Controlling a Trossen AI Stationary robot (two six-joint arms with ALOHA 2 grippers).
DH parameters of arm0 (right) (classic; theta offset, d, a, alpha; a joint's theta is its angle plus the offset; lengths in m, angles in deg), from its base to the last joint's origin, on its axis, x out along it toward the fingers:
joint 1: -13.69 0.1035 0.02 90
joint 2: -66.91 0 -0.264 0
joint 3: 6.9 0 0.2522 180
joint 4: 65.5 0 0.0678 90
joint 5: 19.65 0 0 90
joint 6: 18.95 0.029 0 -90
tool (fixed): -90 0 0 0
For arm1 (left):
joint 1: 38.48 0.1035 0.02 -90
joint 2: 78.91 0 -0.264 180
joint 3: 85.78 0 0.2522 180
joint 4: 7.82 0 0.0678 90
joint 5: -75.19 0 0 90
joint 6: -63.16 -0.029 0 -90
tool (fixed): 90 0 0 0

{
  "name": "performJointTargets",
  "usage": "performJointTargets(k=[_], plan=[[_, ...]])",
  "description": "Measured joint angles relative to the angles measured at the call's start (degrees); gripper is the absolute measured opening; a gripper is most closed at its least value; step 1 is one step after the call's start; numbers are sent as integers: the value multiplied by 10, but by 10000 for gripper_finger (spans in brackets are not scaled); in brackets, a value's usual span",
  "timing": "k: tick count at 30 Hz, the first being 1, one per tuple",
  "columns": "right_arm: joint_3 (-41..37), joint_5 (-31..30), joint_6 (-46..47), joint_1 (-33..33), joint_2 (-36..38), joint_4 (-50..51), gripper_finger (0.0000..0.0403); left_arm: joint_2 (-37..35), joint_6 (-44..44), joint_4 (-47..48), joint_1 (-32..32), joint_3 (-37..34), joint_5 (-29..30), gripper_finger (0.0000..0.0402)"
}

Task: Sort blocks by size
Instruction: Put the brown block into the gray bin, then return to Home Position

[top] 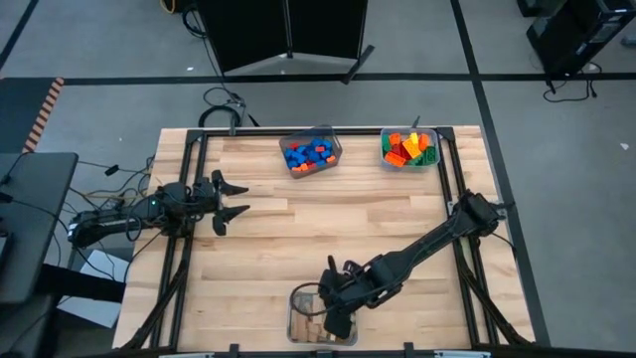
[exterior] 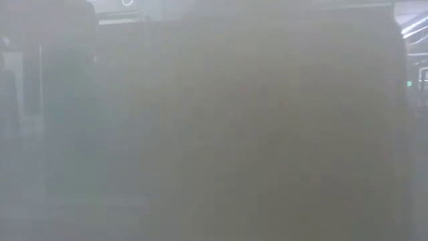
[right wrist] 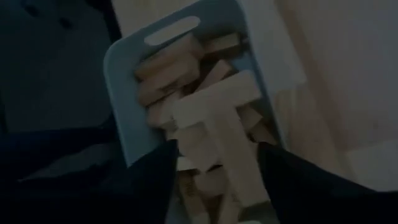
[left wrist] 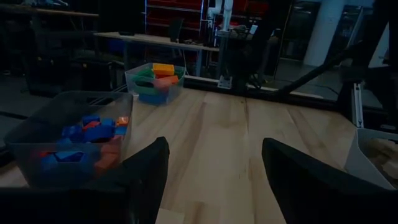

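Note:
Tan wooden blocks point(right wrist: 205, 106) lie piled in a clear bin point(right wrist: 124, 74) at the table's near edge point(top: 298, 298). My right gripper point(top: 333, 313) hangs over this bin, slanting down, open. Its two fingers stand apart above the pile point(right wrist: 217, 186), and one long block point(right wrist: 233, 149) shows in the gap below them. Small blue and orange bricks point(top: 308, 155) fill a bin at the far middle. Larger orange, green and yellow bricks point(top: 407, 147) fill a bin at the far right. My left gripper point(top: 234, 199) waits open and level at the table's left point(left wrist: 214, 180), holding nothing.
Bare wooden tabletop point(top: 328, 229) stretches between the three bins. Black frame rails point(top: 452, 189) run along the left and right sides. The low view is filled with a grey blur. In the left wrist view, the bin of blue bricks point(left wrist: 68, 143) stands close to the left gripper.

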Motion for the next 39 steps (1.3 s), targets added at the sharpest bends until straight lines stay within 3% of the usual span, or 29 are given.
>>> performJointTargets(k=[3,8,12,19,30,39], plan=[[2,8,9,0,0,-12,269,0,0,0,0,0,0,264],[2,-5,21,-5,6,-20,295,0,0,0,0,0,0,264],[3,-5,17,-14,9,-25,300,0,0,0,0,0,0,264],[3,4,-166,-41,9,-23,297,0,0,0,0,0,0,264],[2,-31,-216,-79,9,-19,298,0,0,0,0,0,0,264],[-37,-53,-343,-153,19,-32,297,0,0,0,0,0,0,264]])
